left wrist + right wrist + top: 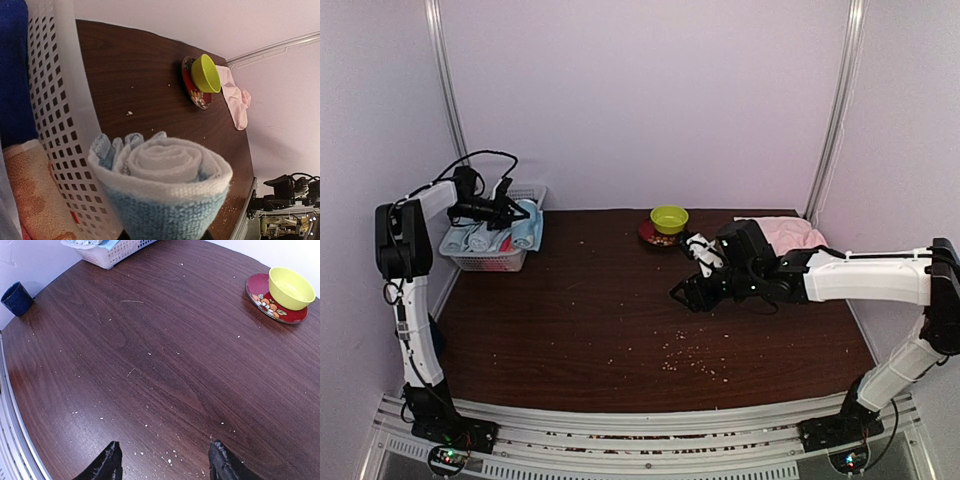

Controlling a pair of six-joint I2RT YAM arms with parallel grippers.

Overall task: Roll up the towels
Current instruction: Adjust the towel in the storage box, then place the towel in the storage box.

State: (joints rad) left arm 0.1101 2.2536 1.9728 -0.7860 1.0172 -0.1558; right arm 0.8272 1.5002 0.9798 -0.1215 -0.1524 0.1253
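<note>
The light blue towel is gripped in the narrowly closed left gripper. It is wound into a tight spiral with a white inner face and is held at the white mesh basket, at the table's far left. The right gripper is held wide open and empty above the brown table. The pale pink towel is seen lying unrolled at the far right edge.

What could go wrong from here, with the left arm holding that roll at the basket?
1. The rolled blue towel in the left fingers sits right at the basket wall; released there, it may tip out or unroll.
2. The pink towel lies unrolled close to the yellow bowl on its plate; the open right fingers reaching for it could bump the bowl.
</note>
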